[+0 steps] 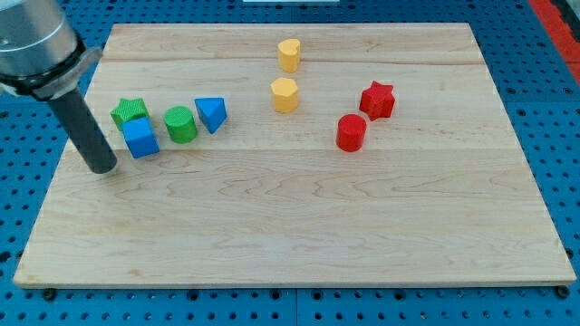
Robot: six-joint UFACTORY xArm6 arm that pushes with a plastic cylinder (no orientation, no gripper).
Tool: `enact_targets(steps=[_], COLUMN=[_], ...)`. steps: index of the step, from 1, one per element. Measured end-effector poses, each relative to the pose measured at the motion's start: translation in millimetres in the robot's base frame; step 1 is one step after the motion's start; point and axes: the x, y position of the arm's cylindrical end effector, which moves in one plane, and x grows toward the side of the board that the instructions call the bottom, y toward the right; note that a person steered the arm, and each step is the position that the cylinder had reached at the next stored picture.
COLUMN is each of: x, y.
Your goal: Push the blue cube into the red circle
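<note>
The blue cube (140, 139) lies on the wooden board at the view's left, touching the green star (130, 111) just above it. The red circle, a short red cylinder (351, 132), stands right of the board's middle, far to the cube's right. My tip (102, 167) rests on the board just left of and slightly below the blue cube, with a small gap between them.
A green cylinder (181, 124) and a blue triangle (211, 114) lie right of the cube, between it and the red cylinder. A yellow hexagon (285, 94) and a yellow heart (289, 54) lie top centre. A red star (377, 100) sits by the red cylinder.
</note>
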Motion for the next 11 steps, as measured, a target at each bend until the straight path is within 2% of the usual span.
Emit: enact_targets(steps=[1, 2, 3, 4, 5, 7, 8, 9, 10, 11], x=[-35.3, -59.2, -50.0, -12.3, 6.2, 4.4, -4.0, -13.1, -4.7, 63.2], y=[-25.4, -18.1, 46.8, 51.3, 55.2, 210.2, 266.8, 291.4, 294.7, 243.5])
